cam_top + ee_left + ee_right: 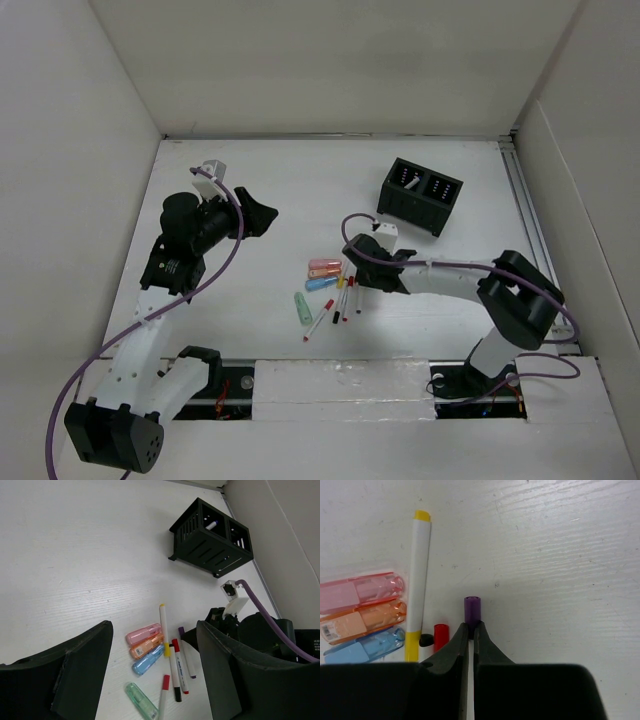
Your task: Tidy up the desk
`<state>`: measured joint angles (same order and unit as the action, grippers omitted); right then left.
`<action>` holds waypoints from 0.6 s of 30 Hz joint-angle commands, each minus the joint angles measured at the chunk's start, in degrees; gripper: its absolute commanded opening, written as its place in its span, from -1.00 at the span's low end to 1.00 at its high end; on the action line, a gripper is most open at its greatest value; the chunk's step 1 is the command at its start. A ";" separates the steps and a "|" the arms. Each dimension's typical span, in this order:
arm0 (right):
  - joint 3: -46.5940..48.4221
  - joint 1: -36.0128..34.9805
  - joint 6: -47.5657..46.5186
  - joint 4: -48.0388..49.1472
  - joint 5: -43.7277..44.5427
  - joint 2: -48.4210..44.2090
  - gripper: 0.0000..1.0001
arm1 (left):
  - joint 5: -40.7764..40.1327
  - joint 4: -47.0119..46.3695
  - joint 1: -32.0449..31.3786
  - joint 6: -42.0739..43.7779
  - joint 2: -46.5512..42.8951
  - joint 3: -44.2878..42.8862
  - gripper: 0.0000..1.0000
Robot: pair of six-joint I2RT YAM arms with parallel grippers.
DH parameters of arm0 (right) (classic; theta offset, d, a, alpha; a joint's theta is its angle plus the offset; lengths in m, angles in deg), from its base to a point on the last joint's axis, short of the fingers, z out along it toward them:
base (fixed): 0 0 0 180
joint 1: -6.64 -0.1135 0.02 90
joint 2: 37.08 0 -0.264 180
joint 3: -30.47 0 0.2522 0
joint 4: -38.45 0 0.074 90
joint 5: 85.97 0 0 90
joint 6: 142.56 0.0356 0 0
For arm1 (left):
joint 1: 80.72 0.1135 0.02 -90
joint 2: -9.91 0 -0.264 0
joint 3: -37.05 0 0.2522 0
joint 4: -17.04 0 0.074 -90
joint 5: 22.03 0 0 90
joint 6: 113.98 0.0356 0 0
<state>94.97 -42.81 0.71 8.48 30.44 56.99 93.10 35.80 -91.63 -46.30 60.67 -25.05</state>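
Note:
On the white desk (300, 190) lies a cluster of white markers (335, 300) beside pink (360, 591), orange (362, 621) and blue (365, 649) highlighters. My right gripper (471, 627) is down at the cluster's right side, shut at the purple-capped marker (472, 609); the purple cap sticks out past the fingertips and the marker still rests on the desk. The yellow-capped marker (417, 580) and a red cap (441, 636) lie just to its left. My left gripper (154, 630) hangs open above the desk's left part, holding nothing.
A black two-compartment organizer box (420, 195) stands at the back right with a marker inside one compartment. A green highlighter (303, 307) lies apart at the cluster's near left. White walls surround the desk; a metal rail (340, 385) runs along the back and right side.

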 commanded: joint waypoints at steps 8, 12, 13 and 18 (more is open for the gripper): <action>6.55 7.59 -6.60 5.57 4.79 -15.48 -1.00 | 1.51 -2.97 -0.24 0.27 -1.10 -0.79 0.27; 11.11 11.30 -9.94 6.72 1.45 -15.93 -1.00 | 1.42 -2.88 -0.24 0.35 -1.80 -0.44 0.27; 11.13 11.31 -9.95 5.84 1.45 -15.93 -1.00 | 1.42 -2.88 -0.24 0.35 -1.81 -0.44 0.27; 8.86 11.31 -8.63 1.01 -0.13 -13.47 -0.63 | 1.33 -2.62 -0.24 0.62 -2.24 -0.53 0.27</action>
<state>104.98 -31.25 -7.48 12.42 32.17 41.82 93.71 35.80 -91.63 -46.30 60.08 -25.05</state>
